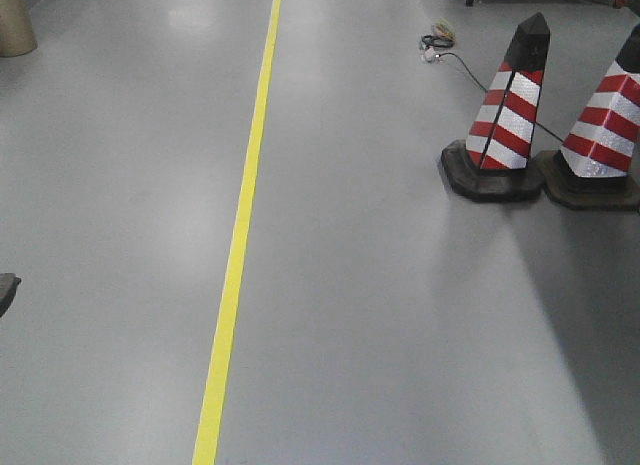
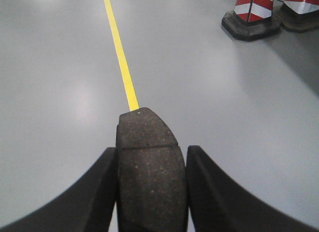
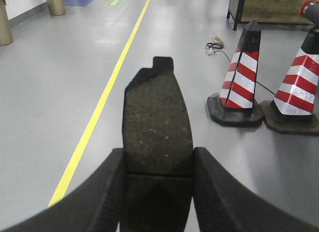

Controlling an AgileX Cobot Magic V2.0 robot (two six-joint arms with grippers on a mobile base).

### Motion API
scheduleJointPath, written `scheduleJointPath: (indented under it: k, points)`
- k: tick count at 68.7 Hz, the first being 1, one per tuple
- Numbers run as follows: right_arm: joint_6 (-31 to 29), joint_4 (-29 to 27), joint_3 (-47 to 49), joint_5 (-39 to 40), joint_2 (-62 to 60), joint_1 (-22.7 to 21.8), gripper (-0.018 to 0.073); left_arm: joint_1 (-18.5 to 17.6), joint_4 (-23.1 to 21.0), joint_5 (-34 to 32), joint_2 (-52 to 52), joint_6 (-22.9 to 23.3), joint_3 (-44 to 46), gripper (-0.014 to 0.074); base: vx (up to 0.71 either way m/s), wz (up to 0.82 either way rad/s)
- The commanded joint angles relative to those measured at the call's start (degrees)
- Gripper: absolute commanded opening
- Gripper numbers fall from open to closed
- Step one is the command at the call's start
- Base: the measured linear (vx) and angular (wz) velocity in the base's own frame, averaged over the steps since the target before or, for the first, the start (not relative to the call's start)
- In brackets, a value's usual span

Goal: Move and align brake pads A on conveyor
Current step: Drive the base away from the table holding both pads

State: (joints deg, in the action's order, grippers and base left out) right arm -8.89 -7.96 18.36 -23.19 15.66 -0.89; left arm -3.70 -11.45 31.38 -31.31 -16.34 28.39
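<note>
Wrist cams: L gripper (image 2: 152,149), R gripper (image 3: 158,151) each clamp 1 pad.
L pad (image 2: 149,182), R pad (image 3: 157,112) jut over floor (image 2: 229,117).

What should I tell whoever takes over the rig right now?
The left gripper is shut on a pad. The right gripper is shut on a second pad. Both hang over floor by a yellow line and cones. No conveyor or other pads in view. Done: two pads in hand. Left: set them on the conveyor and align them.
</note>
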Motion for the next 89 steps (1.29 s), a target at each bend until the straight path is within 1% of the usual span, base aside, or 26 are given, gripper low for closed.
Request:
scheduleJointPath:
  k: [1,49,89]
  points:
    - [-0.44,-0.05,1.79,5.43,0.4,-0.3,-0.0005,-0.26,-1.0,-4.98,-0.33,-0.06,1.66,0.0109,0.72,-0.07]
    - [-0.44,-0.05,1.79,5.37,0.4,-0.3,-0.0005,-0.26,-1.0,-4.98,-0.33,-0.06,1.66,0.0109,0.67,-0.02]
    - [-0.44,-0.05,1.79,5.37,0.4,-0.3,-0.0005,-0.26,-1.0,-4.98,-0.33,-0.06,1.66,0.0109,0.58,-0.03]
